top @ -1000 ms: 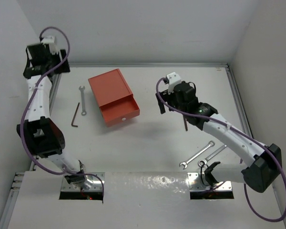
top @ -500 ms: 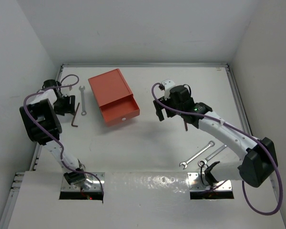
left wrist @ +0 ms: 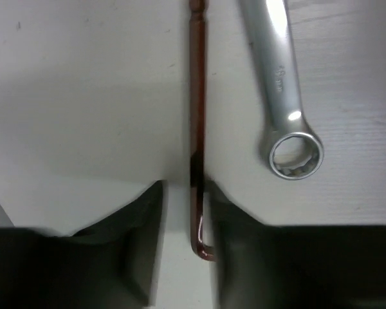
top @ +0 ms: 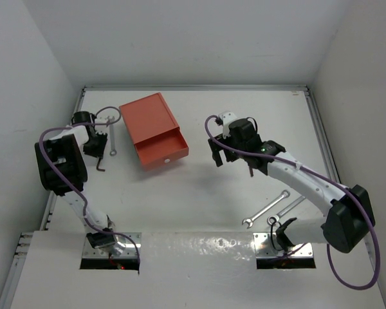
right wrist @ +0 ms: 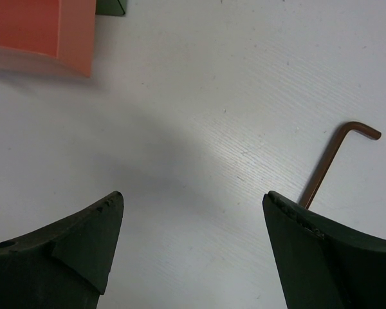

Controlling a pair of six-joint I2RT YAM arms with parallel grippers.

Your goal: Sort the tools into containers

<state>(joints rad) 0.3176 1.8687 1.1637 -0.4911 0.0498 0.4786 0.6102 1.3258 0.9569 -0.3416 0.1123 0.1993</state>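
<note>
- Your left fingers [left wrist: 138, 257] are straddling the dark reddish-brown hex key [left wrist: 197, 116] close to its bent end. They are standing narrowly apart. One is sitting against the shaft, or almost so. A strip of white counter [left wrist: 83, 96] is showing between the other finger and the key, so nothing is clamped.
- The key is lying flat on the counter, with its long shaft running straight away from the wrist camera.
- A slim silver wrench [left wrist: 280, 71] is lying just beside the key. It is running roughly parallel without touching, and its ring end is pointing back toward the fingers.
- Your right fingers [right wrist: 71, 251] are standing wide apart and gripping nothing as they hang over bare counter.
- A second hex key [right wrist: 328, 168] is lying just past one of those fingers. Its short leg is pointing away, and its near end is hiding behind the finger.
- The orange-red drawer [top: 148, 119] is sitting on the counter between the two arms, with its white knob [top: 168, 159] facing the near edge. From the right wrist, a sliver of something dark green is peeking out by its corner.
- A second wrench [top: 265, 209] and a third wrench [top: 293, 206] are lying side by side near the right arm's base, well apart from the drawer.
</note>
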